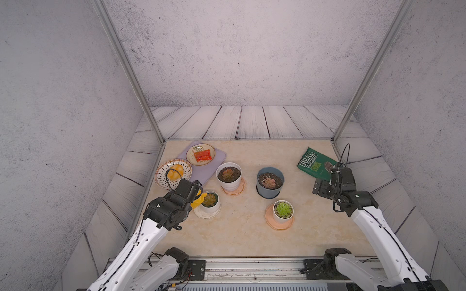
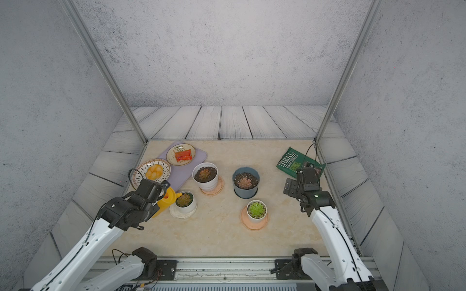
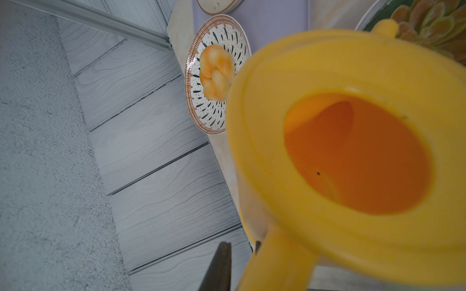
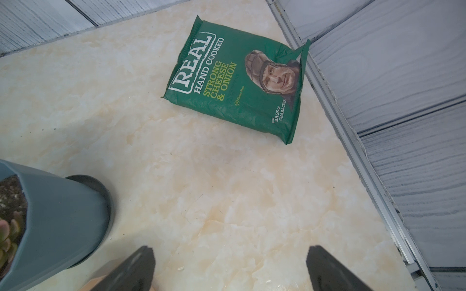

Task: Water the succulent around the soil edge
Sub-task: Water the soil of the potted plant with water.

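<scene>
Marble top [image 1: 239, 234], L pincer [image 3: 240, 254] gripping watering can [image 2: 166, 201], R pincer [image 4: 229, 267] wide

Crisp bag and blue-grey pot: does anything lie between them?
No. Between the crisp bag and the blue-grey pot lies only bare tabletop; the right wrist view shows it plainly.

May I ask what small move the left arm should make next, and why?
Probably tilt the yellow watering can slightly: its spout sits at the rim of the small white pot, beside the succulent, and the left gripper holds the handle.
</scene>
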Controlling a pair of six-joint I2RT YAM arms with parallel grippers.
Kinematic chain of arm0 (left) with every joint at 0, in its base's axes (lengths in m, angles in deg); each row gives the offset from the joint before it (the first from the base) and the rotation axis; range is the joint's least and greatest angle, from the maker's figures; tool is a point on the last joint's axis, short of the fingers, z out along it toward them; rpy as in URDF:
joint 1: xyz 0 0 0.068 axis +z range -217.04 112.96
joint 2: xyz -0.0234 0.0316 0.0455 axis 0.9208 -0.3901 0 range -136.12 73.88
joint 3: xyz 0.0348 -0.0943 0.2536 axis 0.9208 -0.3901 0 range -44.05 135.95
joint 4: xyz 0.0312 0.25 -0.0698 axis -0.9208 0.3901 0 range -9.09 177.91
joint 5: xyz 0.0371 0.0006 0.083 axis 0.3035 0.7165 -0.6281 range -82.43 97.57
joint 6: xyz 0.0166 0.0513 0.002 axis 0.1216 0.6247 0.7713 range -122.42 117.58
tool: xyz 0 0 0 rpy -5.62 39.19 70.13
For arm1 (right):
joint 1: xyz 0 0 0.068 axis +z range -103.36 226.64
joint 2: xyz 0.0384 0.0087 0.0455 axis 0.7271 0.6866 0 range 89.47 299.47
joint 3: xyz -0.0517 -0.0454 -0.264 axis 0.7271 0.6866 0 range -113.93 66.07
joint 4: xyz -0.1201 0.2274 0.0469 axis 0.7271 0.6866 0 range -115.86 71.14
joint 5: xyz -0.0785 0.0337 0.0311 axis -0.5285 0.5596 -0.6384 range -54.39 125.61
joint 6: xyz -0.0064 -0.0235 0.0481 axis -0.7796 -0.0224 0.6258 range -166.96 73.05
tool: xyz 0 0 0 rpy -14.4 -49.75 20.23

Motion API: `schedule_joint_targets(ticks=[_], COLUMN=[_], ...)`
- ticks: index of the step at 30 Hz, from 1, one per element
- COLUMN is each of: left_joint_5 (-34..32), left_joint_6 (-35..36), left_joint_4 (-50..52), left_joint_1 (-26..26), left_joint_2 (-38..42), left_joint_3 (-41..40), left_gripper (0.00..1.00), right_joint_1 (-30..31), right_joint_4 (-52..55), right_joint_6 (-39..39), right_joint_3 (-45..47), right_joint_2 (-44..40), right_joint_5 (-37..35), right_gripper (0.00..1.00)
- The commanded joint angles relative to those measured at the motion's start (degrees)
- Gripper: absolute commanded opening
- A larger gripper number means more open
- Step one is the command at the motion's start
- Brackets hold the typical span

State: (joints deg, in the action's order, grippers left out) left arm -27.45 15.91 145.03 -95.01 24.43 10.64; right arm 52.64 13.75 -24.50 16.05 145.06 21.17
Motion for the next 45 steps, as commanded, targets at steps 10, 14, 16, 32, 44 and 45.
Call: schedule_joint_targets(ticks=[10,14,16,32,44,45], left_joint_5=[-2.05,-1.28,-0.7,7.91,9.27,9.39], left_joint_6=[-3.68,-3.74,-3.76,-2.82,-2.59,-2.59], left_joint_4=[5.82,6.7,7.07,11.36,10.0,9.76], left_joint_1=[0.57,0.55,0.56,0.54,0.37,0.37], left_joint_2=[1.63,2.54,2.97,5.64,5.44,5.3], left_joint_3=[0.04,-0.13,-0.18,0.34,0.97,1.05], left_gripper=[0.0,0.0,0.0,0.0,0.0,0.0], right_joint_1=[0.21,0.22,0.21,0.21,0.2,0.2], right_joint_4=[-0.15,-0.17,-0.15,-0.27,-0.27,-0.27], right_joint_6=[0.1,0.07,0.08,-0.02,0.02,-0.01], right_joint_3=[0.63,0.78,0.78,0.73,0.74,0.72], right_joint_2=[-0.56,-0.5,-0.54,-0.31,-0.3,-0.35], right_joint_5=[0.46,0.4,0.37,0.2,0.2,0.2], right_gripper=[0.99,0.99,0.99,0.99,0.99,0.99])
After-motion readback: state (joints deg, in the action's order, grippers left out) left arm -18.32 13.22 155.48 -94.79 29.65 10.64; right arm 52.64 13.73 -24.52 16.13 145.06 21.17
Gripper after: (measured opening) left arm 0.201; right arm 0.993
